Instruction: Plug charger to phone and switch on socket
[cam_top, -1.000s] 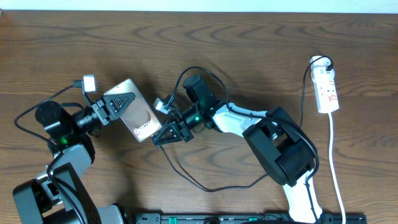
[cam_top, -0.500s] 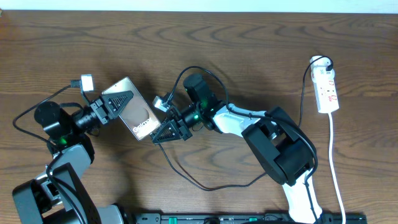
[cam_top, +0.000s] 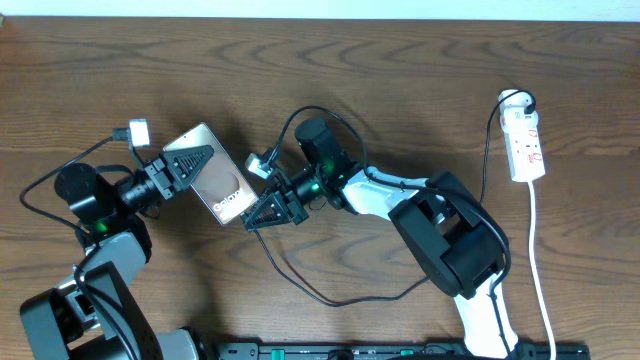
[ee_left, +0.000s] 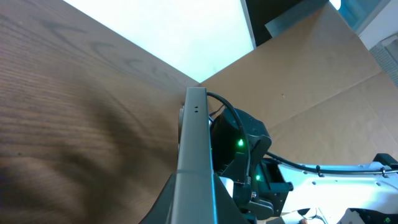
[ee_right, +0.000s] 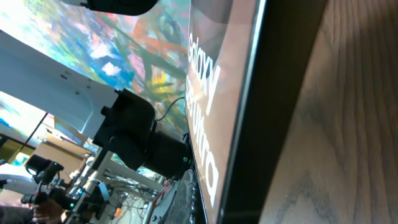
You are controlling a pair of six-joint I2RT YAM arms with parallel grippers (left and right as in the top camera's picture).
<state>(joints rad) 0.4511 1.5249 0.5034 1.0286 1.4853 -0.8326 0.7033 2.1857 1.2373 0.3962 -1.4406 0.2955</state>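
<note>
The phone point(cam_top: 222, 186) lies slanted left of the table's middle, its lettered face showing. My left gripper point(cam_top: 190, 165) is shut on its upper-left end. In the left wrist view the phone point(ee_left: 195, 155) runs away from me edge-on as a grey slab between the jaws. My right gripper point(cam_top: 270, 210) is shut at the phone's lower-right end. The charger point(cam_top: 330, 303), a thin black cable, runs out from it and loops toward the socket point(cam_top: 527, 140) at the far right. The plug tip is hidden. The right wrist view is crossed by the phone point(ee_right: 211, 74) face and dark edge.
A white cord point(cam_top: 540, 270) runs from the socket down to the table's front edge. The right arm's white body point(cam_top: 450, 240) lies between the phone and the socket. Thick black arm cables arch above the right wrist point(cam_top: 310, 115).
Both grippers and the phone have shifted a little to the left since one second ago. Nothing has moved in the last half second.
</note>
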